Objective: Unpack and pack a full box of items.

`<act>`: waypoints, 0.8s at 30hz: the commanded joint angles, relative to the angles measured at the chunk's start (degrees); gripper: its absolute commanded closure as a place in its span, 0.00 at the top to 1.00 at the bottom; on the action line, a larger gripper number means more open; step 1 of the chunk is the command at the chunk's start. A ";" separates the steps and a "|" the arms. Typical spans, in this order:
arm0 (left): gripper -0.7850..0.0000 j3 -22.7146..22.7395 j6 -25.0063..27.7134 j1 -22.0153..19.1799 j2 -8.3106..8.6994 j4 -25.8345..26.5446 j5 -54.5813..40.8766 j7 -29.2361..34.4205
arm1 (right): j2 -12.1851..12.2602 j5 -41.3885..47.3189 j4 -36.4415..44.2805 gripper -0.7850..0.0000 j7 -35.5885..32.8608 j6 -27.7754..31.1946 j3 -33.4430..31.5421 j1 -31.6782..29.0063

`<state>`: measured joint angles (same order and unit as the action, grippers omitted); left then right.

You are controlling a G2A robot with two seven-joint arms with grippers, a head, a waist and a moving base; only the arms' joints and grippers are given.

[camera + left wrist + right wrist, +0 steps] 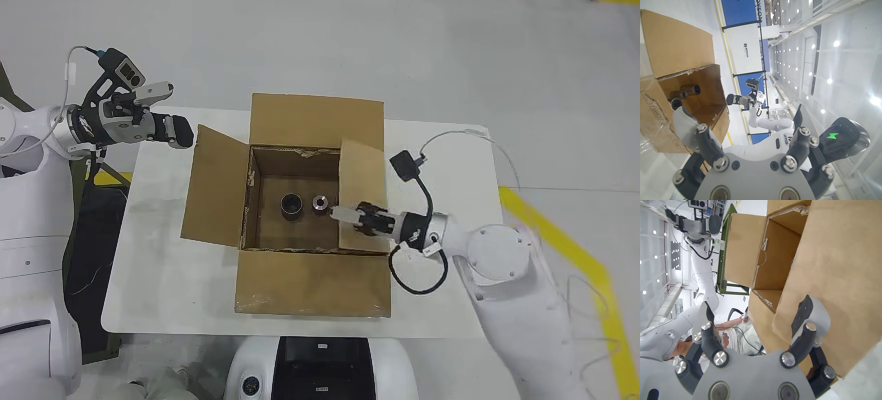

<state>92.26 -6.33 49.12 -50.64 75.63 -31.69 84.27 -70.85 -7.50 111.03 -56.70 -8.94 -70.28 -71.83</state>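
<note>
An open cardboard box (312, 290) stands mid-table with its flaps spread. Inside lie a dark metal cylinder (291, 206) and a smaller one with a silvery end (320, 203); the left wrist view shows both (690, 90) (676, 103) through the opening. My right gripper (348, 214) is open at the box's upright right flap (829, 256). The flap's edge stands between the gripper's (757, 313) spread fingers. My left gripper (175, 130) hangs open and holds nothing beyond the table's far left corner, apart from the box (677, 43). Its own view shows it (741, 121) with fingers wide.
The white table (160, 270) has bare room left and right of the box. A dark green stand (95, 230) sits off the table's left side. A black cable (415, 175) loops on the near side of the right gripper's wrist. A yellow floor line (560, 240) runs to the right.
</note>
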 commanded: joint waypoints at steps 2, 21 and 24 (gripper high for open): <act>1.00 0.00 0.00 0.00 0.00 0.00 0.00 0.00 | -0.04 -0.80 -1.23 1.00 0.40 -0.74 1.65 0.92; 1.00 0.00 0.00 0.00 0.00 0.00 0.00 0.00 | 0.55 -0.45 -2.88 1.00 1.11 -1.67 3.65 2.10; 1.00 0.00 0.00 0.00 0.00 0.00 0.00 0.00 | 0.97 -0.16 -1.06 1.00 0.93 -1.34 1.92 1.00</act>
<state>92.26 -6.33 49.12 -50.64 75.63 -31.69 84.27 -70.03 -7.73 109.34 -55.72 -10.36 -67.66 -70.40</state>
